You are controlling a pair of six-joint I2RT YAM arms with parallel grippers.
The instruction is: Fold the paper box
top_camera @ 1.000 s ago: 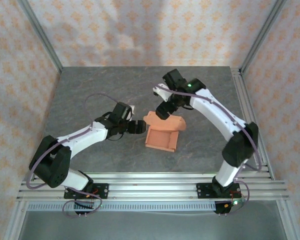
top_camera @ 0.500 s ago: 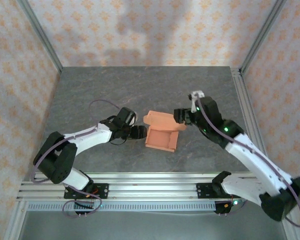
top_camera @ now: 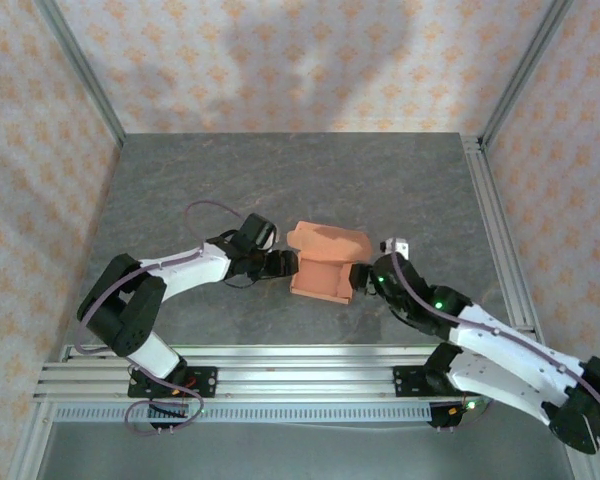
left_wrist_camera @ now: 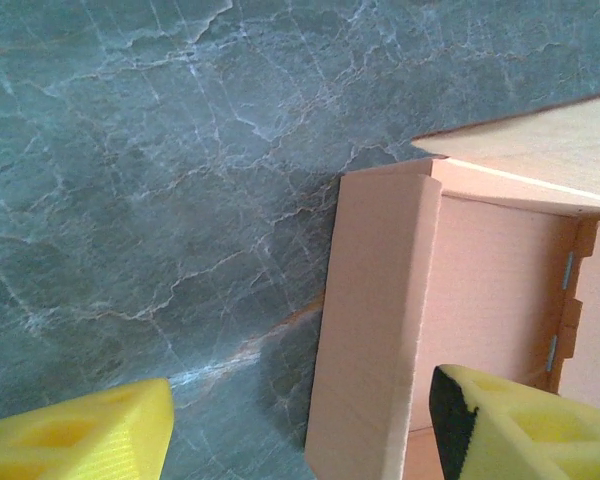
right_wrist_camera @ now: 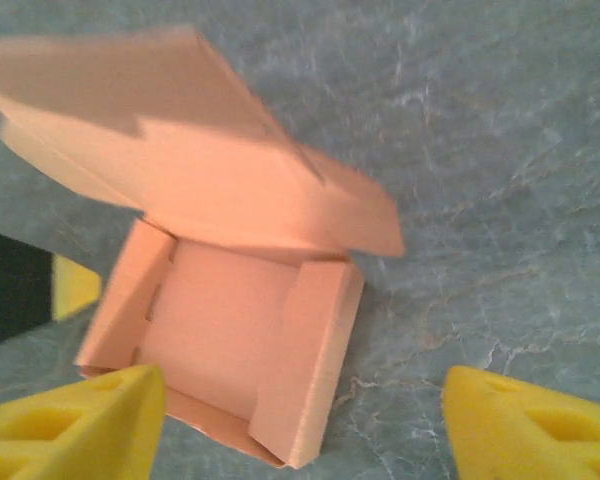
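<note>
The salmon-orange paper box [top_camera: 323, 272] rests mid-table as an open tray, its lid flap [top_camera: 330, 240] raised at the far side. My left gripper [top_camera: 286, 263] is open at the box's left wall [left_wrist_camera: 370, 350]; one yellow fingertip [left_wrist_camera: 520, 425] is inside the tray and the other [left_wrist_camera: 80, 440] is outside over the table, neither touching. My right gripper [top_camera: 360, 278] is open at the right side. Its fingertips [right_wrist_camera: 530, 430] are still higher than the tray's walls. The lid [right_wrist_camera: 180, 130] hangs over the tray's back edge.
The grey marble table [top_camera: 230, 180] is boxed in by patterned walls. Aluminium rails run along the near edge [top_camera: 300, 365] and up the right side [top_camera: 490, 220]. The left arm's cable [top_camera: 205, 208] loops above its forearm.
The right arm swung from behind the box round to its right side and dropped a little. The left gripper slid right onto the left wall. Both jaws narrowed somewhat.
</note>
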